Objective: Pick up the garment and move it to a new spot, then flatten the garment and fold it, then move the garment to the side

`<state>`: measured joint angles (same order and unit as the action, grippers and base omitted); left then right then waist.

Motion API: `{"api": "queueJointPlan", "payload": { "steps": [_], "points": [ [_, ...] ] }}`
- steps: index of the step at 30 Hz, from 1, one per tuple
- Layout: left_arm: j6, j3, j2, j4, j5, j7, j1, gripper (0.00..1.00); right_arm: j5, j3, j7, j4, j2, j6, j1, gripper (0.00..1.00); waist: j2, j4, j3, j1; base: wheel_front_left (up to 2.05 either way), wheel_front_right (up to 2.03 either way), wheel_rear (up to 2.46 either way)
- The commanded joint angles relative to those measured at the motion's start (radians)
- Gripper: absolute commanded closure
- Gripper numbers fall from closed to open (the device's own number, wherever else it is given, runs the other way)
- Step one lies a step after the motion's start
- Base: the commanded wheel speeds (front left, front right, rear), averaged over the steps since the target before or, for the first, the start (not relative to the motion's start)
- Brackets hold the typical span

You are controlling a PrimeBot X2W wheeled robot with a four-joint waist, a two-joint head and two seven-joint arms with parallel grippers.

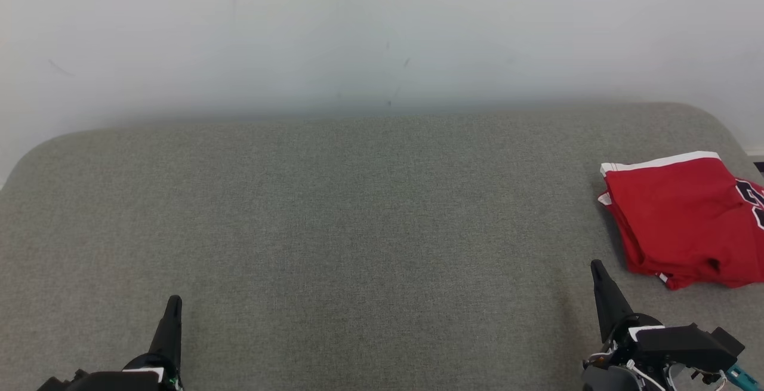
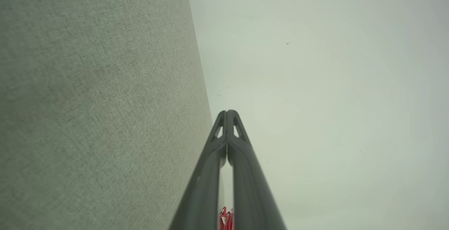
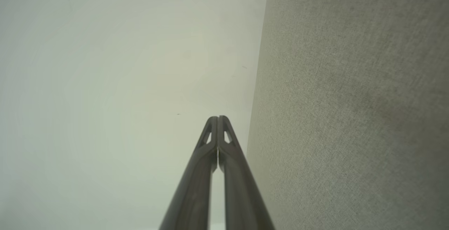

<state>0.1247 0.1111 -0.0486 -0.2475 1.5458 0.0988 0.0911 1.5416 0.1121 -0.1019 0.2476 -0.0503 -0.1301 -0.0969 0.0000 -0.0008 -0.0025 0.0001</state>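
Red garment [image 1: 680, 218] folded, at right edge of grey cushion [image 1: 358, 212]; dark print, possibly lettering. Left gripper [image 1: 173, 302]: fingers together, empty. Right gripper [image 1: 596, 267]: fingers together, empty, near garment, not touching.

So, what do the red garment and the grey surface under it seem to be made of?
The red garment looks like a smooth knit, perhaps synthetic, matte: soft folds, white trim. The grey surface looks like woven upholstery cloth, matte: a fine crosshatch weave shows, and rounded corners suggest padding.
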Motion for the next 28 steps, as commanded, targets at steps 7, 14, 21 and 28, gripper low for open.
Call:
{"api": "queueJointPlan", "payload": {
  "steps": [7,14,21,28],
  "points": [
    [0.007,0.005,-0.003,0.003,0.058,0.016,0.022,1.0,0.063,0.002,-0.013,-0.004,0.0,-0.001,-0.014,1.0,0.0,0.001,0.004,-0.0001,0.0,0.0,0.0],
    [0.007,0.005,-0.003,0.003,0.069,0.018,0.024,1.0,0.072,0.003,-0.015,-0.004,0.0,-0.001,-0.015,1.0,0.0,0.001,0.006,-0.0001,0.0,0.0,0.0],
    [0.007,0.005,-0.003,0.003,0.069,0.018,0.024,1.0,0.072,0.002,-0.015,-0.004,0.0,-0.001,-0.015,1.0,0.0,0.001,0.006,-0.0001,0.0,0.0,0.0],
    [0.007,0.005,-0.003,0.003,0.069,0.017,0.024,1.0,0.072,0.002,-0.015,-0.004,0.0,-0.001,-0.015,1.0,0.0,0.001,0.006,-0.0001,0.0,0.0,0.0]
  ]
}}
